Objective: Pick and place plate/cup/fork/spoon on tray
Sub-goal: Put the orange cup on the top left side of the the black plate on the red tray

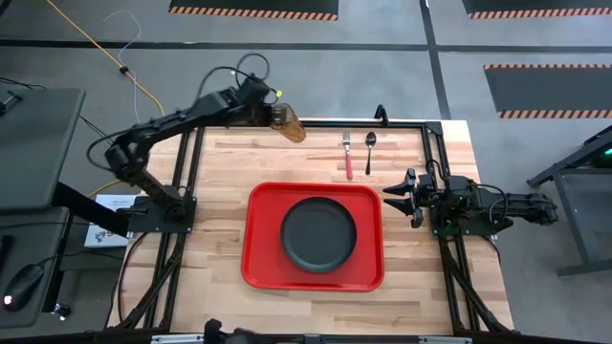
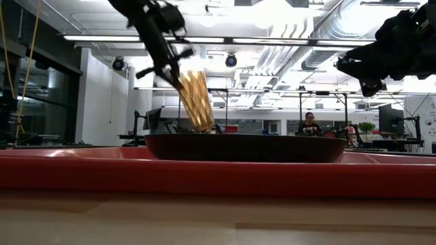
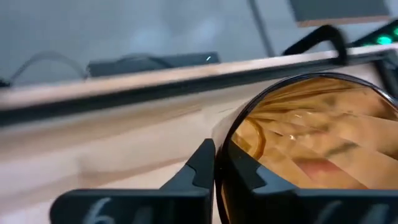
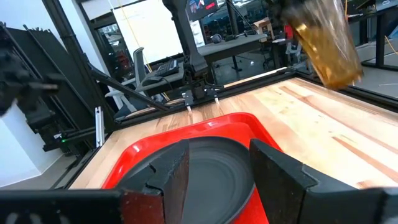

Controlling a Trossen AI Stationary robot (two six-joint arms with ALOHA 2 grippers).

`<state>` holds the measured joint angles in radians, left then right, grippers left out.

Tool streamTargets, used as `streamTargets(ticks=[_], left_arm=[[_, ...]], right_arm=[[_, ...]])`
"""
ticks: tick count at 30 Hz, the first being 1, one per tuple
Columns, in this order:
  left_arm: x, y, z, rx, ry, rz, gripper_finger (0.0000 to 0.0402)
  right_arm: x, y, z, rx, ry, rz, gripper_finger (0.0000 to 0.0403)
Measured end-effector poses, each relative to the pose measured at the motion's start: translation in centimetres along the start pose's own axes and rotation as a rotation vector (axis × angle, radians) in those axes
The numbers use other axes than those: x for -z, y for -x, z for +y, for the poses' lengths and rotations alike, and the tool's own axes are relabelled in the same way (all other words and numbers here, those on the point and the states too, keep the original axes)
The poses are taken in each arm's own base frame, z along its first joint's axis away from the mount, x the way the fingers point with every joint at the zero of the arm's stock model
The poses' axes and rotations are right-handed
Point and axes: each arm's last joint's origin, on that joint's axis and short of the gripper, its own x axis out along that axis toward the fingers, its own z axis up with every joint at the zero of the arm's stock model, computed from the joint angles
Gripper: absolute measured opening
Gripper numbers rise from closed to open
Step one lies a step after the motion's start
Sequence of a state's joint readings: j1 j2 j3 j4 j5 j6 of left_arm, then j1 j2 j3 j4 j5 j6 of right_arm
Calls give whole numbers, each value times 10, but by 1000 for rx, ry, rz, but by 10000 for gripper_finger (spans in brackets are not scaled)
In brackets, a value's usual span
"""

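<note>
Plate [image 1: 318, 233] sits on the tray [image 1: 263, 258]; left gripper [image 1: 271, 112] clamps the lifted cup [image 1: 290, 123]; fork [image 1: 348, 158], spoon [image 1: 370, 150] remain beyond the part-open right gripper [image 1: 399, 196].

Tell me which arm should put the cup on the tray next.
Left. Its claw already holds the cup, tilted and lifted off the table near the far edge. The right claw waits open and empty beside the tray, which already holds the plate.

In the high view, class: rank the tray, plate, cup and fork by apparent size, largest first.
1. tray
2. plate
3. cup, tilted and lifted in the left gripper
4. fork
</note>
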<state>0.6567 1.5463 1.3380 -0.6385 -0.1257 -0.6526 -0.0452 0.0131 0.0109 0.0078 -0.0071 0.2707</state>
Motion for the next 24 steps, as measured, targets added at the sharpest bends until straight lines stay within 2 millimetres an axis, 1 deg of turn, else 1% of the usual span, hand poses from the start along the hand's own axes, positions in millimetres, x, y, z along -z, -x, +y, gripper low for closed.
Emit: streamTargets(ticks=[2,6,9,12,15,19,24], left_arm=[[-2,21,1,49,-72,-1,4],[-1,63,2,38,-188,49,3],[1,91,-5,60,-260,65,3],[10,117,-13,113,-364,86,2],[28,133,-18,136,-471,158,2],[58,147,-30,169,-642,256,2],[89,162,-50,261,-816,277,1]], right_arm=[[0,0,0,0,0,0,161],[0,0,0,0,0,0,161],[0,0,0,0,0,0,161],[0,0,0,0,1,0,161],[0,0,0,0,0,0,161],[0,0,0,0,0,0,161],[0,0,0,0,0,0,161]])
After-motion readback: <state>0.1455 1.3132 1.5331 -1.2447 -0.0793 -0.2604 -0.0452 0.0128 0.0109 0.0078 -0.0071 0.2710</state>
